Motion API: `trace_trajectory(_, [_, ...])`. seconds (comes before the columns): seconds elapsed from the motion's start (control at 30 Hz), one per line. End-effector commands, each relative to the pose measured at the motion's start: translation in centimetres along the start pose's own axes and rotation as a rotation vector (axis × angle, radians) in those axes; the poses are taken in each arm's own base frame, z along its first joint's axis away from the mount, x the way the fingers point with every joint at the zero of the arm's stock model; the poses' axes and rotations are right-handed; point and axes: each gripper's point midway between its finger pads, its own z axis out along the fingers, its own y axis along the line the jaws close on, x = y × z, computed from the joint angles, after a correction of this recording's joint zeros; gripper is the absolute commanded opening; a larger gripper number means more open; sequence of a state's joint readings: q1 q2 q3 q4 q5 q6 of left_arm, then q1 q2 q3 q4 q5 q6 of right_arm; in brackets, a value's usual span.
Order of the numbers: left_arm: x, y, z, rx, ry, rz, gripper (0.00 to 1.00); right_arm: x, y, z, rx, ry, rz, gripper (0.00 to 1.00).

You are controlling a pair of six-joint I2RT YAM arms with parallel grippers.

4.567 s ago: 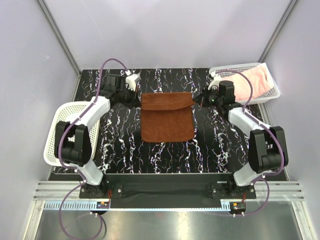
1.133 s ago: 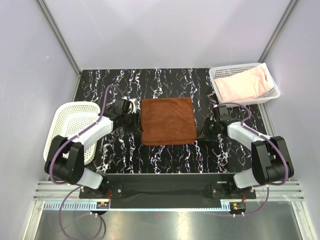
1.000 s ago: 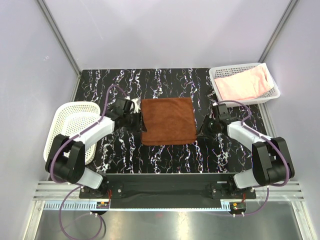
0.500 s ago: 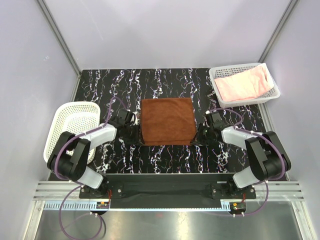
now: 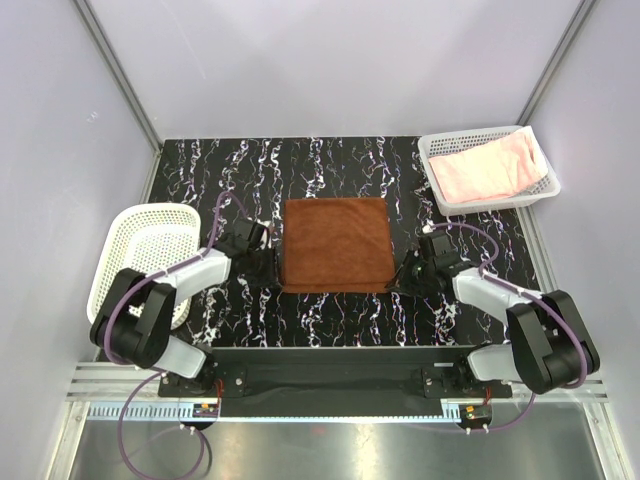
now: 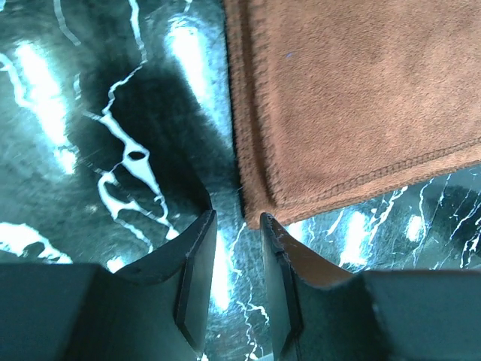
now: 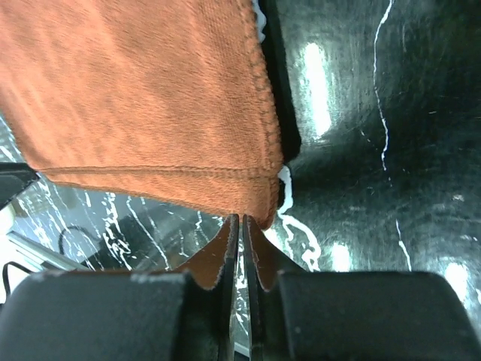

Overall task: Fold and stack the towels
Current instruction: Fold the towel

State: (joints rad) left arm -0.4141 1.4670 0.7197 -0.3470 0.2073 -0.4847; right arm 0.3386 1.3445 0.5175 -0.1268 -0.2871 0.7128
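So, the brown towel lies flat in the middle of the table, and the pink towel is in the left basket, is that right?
Not quite: the pink towel is in the right basket, at the far right corner of the table, as the top view shows. The brown towel does lie flat in the middle of the table.

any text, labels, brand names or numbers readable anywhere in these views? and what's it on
No text can be read in any view.
Pale strip along the near rail: fine ruler-like ticks, too small to read.
Rust-brown towel, pink towel, left basket, right basket: no print or tag visible.
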Motion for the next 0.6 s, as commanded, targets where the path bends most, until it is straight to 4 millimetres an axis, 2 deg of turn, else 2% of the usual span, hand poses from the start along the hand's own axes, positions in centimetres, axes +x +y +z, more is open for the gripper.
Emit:
trace_trajectory(0.0, [-1.7,-0.8,-1.1,0.008,-0.069,0.000,0.35,-2.1,1.8,-1.3,-0.017,-0.067,-0.019,0.11])
trace_trajectory(0.07, [-1.6,-1.5,-1.3,0.035,-0.077,-0.006,0.35,-2.3,2.6,-1.5,-0.039,-0.063,-0.024,0.11])
trace_trajectory(0.2, [-2.0,-1.7,-1.9,0.034,-0.101,-0.003,0.35,-2.6,2.7,-1.6,-0.036,-0.072,-0.030,0.11])
trace_trajectory(0.33, [-2.7,-1.3,-2.5,-0.001,-0.124,0.014,0.36,-2.6,0.7,-0.6,0.045,-0.078,-0.050,0.11])
trace_trajectory(0.47, [-2.7,-1.3,-2.6,-0.003,-0.123,0.014,0.36,-1.3,-1.9,0.3,0.114,-0.060,-0.025,0.11])
trace_trajectory(0.57, [-2.9,-1.4,-2.7,-0.002,-0.131,0.018,0.36,-0.6,-2.4,0.4,0.112,-0.050,-0.019,0.11])
